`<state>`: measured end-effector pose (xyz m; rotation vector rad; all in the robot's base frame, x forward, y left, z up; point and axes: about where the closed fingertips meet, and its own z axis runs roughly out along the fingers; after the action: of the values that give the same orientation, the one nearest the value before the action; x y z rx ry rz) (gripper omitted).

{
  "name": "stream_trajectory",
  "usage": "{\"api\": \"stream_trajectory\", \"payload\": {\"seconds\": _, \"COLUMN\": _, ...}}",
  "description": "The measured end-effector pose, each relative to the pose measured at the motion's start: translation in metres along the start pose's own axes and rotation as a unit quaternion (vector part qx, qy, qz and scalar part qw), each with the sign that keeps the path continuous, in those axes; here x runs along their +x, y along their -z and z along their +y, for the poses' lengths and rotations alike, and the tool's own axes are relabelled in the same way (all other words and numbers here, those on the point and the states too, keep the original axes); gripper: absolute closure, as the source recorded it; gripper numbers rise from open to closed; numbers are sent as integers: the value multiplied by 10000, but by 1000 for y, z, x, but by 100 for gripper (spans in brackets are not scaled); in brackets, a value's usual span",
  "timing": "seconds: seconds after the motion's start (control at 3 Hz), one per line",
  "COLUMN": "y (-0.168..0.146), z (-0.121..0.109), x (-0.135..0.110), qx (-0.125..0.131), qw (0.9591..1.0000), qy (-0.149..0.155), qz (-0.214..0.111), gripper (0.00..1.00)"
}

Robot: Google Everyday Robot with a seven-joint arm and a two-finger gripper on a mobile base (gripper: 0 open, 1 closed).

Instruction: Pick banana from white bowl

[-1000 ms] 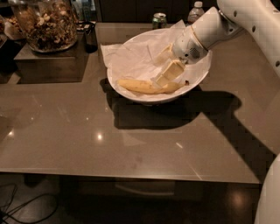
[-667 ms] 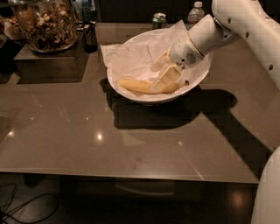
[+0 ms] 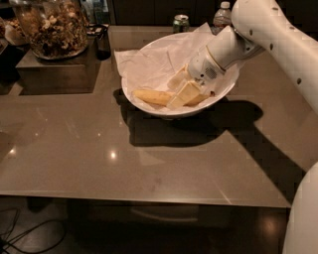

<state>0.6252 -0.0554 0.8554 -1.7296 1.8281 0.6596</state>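
The yellow banana (image 3: pixel 149 96) lies in the wide white bowl (image 3: pixel 149 49), on crumpled white paper (image 3: pixel 149 62), at the back middle of the brown table. My gripper (image 3: pixel 170 95) reaches down into the bowl from the right. It is open, with one finger (image 3: pixel 186 93) on the near side of the banana and the other on the far side. The middle of the banana is hidden behind the near finger. The banana still rests on the paper.
A glass jar of brown snack mix (image 3: pixel 49 27) stands on a dark box (image 3: pixel 54 69) at the back left. A green can (image 3: pixel 181 22) and a water bottle (image 3: pixel 222 12) stand behind the bowl. The table's front edge (image 3: pixel 144 196) runs across below.
My gripper has moved slightly down and left over the banana. The banana and the bowl have not moved.
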Motion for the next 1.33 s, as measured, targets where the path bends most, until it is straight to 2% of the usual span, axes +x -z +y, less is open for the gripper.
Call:
{"api": "stream_trajectory", "payload": {"seconds": 0.33, "y": -4, "z": -1, "x": 0, "qx": 36, "qw": 10000, "qy": 19, "qz": 68, "gripper": 60}}
{"api": "stream_trajectory", "payload": {"seconds": 0.67, "y": -1, "z": -1, "x": -1, "qx": 132, "qw": 9999, "qy": 38, "qz": 78, "gripper": 83}}
{"api": "stream_trajectory", "payload": {"seconds": 1.0, "y": 3, "z": 0, "x": -2, "qx": 219, "qw": 9997, "qy": 52, "qz": 66, "gripper": 100}}
{"api": "stream_trajectory", "payload": {"seconds": 1.33, "y": 22, "z": 2, "x": -18, "qx": 280, "qw": 9993, "qy": 230, "qz": -101, "gripper": 100}}
